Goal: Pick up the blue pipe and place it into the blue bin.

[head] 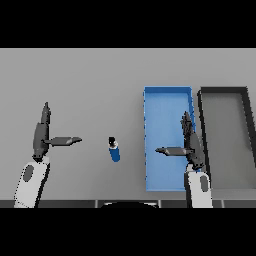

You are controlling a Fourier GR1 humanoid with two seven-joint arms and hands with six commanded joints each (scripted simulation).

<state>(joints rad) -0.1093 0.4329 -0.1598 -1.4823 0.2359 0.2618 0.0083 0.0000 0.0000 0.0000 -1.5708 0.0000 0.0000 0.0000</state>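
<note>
Single head view, looking steeply down onto flat grey table.
Facing forward from the robot's side; far edge of table not in frame. Set back enough to take in both forearms at lower edge. No second view for overlap.

Bare grey table with sorting bins: a test bench.

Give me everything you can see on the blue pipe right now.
The blue pipe is a short blue cylinder with a dark cap at its far end, lying on the grey table, slightly angled. It sits left of the blue bin, outside it, between both hands. Nothing touches it but the table.
</note>
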